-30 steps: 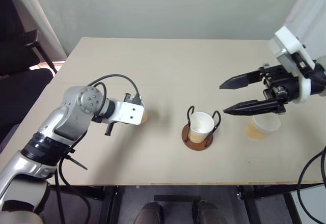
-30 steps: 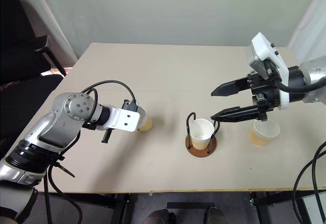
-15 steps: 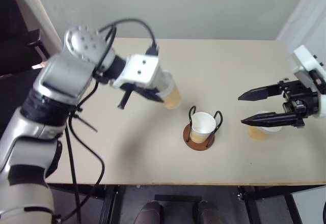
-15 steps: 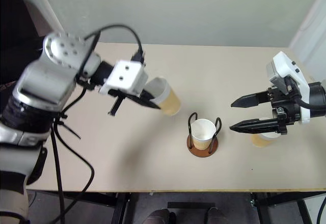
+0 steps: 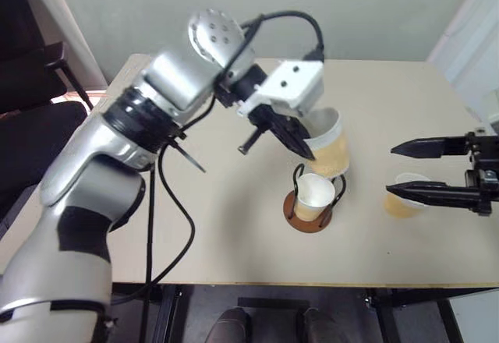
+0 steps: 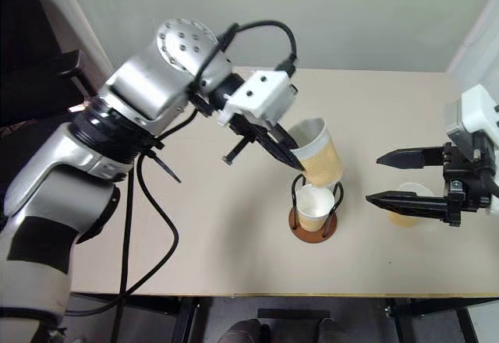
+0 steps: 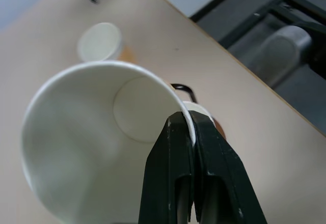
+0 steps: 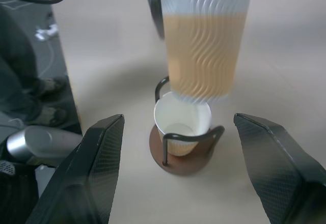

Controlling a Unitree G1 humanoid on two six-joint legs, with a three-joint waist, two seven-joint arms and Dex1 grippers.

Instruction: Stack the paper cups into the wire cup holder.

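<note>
A beige surface [image 5: 234, 226] holds a wire cup holder [image 5: 306, 212], its reddish-brown base carrying one tan paper cup [image 5: 313, 195] with white interior. Just above it, the left gripper [image 5: 304, 150] has its jaws clamped on a tilted second cup's [image 5: 327, 152] rim. The right gripper [image 5: 398, 170] hovers, jaws spread, beside a third cup [image 5: 405, 196].

The left arm reached across from the left, wrist bent downward, and its hand [image 5: 306, 150] was clamped tight, the two black fingers [image 7: 191, 173] pressed together (nipping a paper cup's [image 5: 327, 144] rim). The right hand [image 5: 399, 173] hung level at the right, fingers spread wide, holding nothing.
</note>
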